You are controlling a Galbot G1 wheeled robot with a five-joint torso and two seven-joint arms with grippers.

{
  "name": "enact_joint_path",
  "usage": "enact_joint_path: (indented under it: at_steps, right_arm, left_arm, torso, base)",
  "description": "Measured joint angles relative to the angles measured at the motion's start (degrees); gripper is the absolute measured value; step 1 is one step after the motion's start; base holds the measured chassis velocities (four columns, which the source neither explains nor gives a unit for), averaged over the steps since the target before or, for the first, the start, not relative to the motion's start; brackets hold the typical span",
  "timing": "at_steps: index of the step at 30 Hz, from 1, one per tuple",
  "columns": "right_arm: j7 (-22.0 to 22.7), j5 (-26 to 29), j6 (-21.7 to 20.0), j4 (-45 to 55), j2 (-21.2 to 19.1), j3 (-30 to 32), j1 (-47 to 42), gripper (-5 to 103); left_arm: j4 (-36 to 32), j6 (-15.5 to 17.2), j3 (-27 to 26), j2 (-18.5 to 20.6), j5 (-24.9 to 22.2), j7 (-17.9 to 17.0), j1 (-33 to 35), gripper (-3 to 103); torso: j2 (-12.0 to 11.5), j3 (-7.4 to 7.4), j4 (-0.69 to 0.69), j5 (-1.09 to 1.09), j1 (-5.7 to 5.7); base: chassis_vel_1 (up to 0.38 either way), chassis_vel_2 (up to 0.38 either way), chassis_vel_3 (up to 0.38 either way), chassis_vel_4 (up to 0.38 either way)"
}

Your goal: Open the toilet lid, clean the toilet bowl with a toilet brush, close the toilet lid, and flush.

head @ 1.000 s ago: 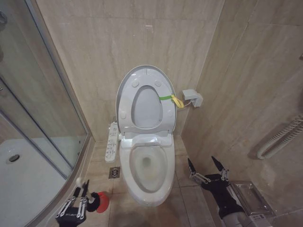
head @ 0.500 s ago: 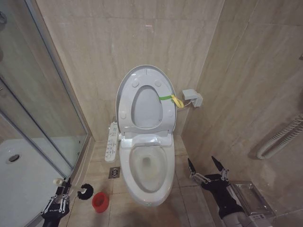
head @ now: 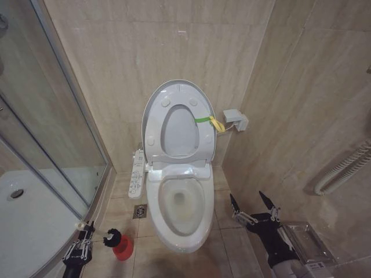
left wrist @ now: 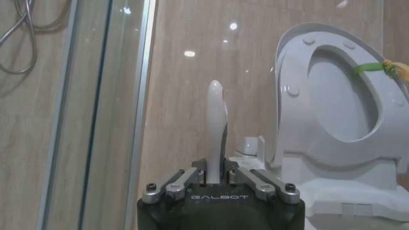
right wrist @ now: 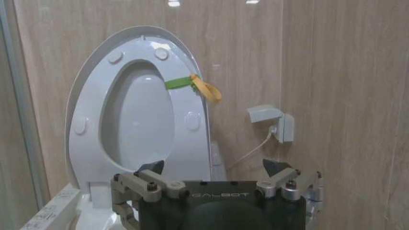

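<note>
Head view shows the left gripper (head: 81, 246) low by the shower, fingers clamped on the brush (head: 110, 237), its bristles above the red holder (head: 123, 248). Right gripper (head: 253, 209) hovers beside the bowl (head: 200, 223), fingers wide; lid (head: 152, 119) upright.

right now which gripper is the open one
The right gripper, low beside the toilet bowl, fingers spread on nothing. The left gripper is shut on the toilet brush.

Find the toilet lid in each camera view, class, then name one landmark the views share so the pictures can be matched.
Head view: the toilet lid stands raised at centre, against the back wall above the toilet bowl.
Left wrist view: the lid is upright at the picture's right side.
Right wrist view: the lid fills the left half.
Shared landmark: the yellow-green strap tied at the lid's edge.
</note>
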Motion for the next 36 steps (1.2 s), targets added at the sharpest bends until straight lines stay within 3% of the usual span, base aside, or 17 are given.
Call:
enact_joint_path:
  at_steps: [9,16,26,36]
  right_arm:
    - [0.0,0.0,0.0,0.0,0.0,0.0,0.0,100]
    - [0.0,0.0,0.0,0.0,0.0,0.0,0.0,100]
    - [0.0,0.0,0.0,0.0,0.0,0.0,0.0,100]
    - [0.0,0.0,0.0,0.0,0.0,0.0,0.0,100]
  left_arm:
    - [7.74,0.04,0.87,1.22,0.11,0.08,-4.2,16]
    - [14.03,0.04,2.59,2.86,-3.96,5.3,-9.83,16]
    - [21.6,0.05,4.82,3.87,-4.66,6.31,-14.72,16]
    - [24.1,0.05,6.47,3.58,-5.74,8.4,-16.28,16]
  torso:
    - [0.0,0.0,0.02,-0.01,0.0]
    - [0.0,0.0,0.0,-0.01,0.0]
    - [0.0,0.0,0.01,-0.01,0.0]
    - [0.0,0.0,0.0,-0.01,0.0]
  base:
    - [0.0,0.0,0.0,0.0]
    - [0.0,0.0,0.0,0.0]
    - [0.0,0.0,0.0,0.0]
    - [0.0,0.0,0.0,0.0]
